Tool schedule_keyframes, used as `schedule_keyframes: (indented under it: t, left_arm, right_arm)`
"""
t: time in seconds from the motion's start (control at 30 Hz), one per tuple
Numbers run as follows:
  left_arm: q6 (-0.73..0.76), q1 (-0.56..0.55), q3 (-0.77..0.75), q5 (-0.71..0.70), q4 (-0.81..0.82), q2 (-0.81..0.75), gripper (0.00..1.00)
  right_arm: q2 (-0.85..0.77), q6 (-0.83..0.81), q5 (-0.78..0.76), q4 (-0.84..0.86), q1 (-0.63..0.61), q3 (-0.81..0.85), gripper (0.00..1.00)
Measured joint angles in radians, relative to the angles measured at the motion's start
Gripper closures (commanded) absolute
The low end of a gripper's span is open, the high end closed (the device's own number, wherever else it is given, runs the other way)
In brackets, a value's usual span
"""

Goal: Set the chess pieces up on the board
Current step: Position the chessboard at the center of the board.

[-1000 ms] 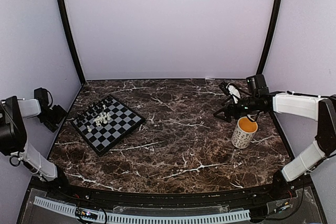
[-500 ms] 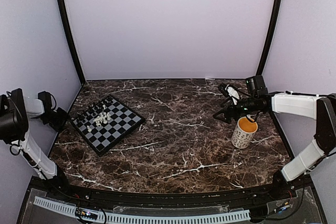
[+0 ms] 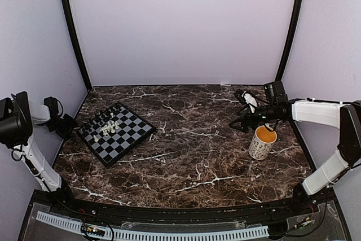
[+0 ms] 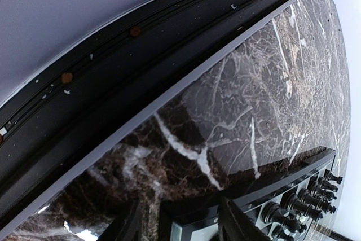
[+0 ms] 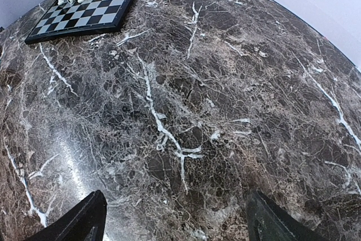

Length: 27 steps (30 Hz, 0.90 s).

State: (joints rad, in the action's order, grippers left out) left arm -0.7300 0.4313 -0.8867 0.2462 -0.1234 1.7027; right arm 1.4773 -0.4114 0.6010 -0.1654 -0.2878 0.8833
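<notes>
The board (image 3: 116,133) lies at the table's left, turned like a diamond. Black chess pieces (image 3: 101,119) stand along its far-left edge, and white chess pieces (image 3: 109,127) cluster just inside them. My left gripper (image 3: 68,123) is at the board's left corner. In the left wrist view the left gripper (image 4: 180,227) is open, with the board's corner (image 4: 194,221) between its fingers and black pieces (image 4: 304,200) to the right. My right gripper (image 3: 237,122) is open and empty over bare marble (image 5: 180,139), beside the mug. The board (image 5: 84,5) shows far off in the right wrist view.
A white mug (image 3: 262,143) with an orange inside stands at the right, just below my right arm. The table's left edge and a dark frame rail (image 4: 141,66) run close behind my left gripper. Walls close in the back and both sides.
My left gripper has moved right, from near the left wall up to the board's left corner. The right arm, mug and pieces have not moved.
</notes>
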Motion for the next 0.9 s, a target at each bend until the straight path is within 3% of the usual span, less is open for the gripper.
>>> schedule_keyframes:
  t: [0.3,0.67,0.9]
  left_arm:
    - [0.042,-0.075,-0.068,-0.021,0.027,0.064,0.52]
    - [0.090,-0.249,-0.214,-0.014,0.102,0.206,0.53]
    - [0.098,-0.365,-0.251,0.013,0.184,0.262,0.55]
  right_arm:
    - [0.000,-0.003,-0.003,0.000,0.000,0.000,0.13]
    - [0.000,-0.003,-0.006,-0.016,0.000,0.006,0.14]
    - [0.010,-0.003,-0.019,-0.079,-0.007,0.117,0.16]
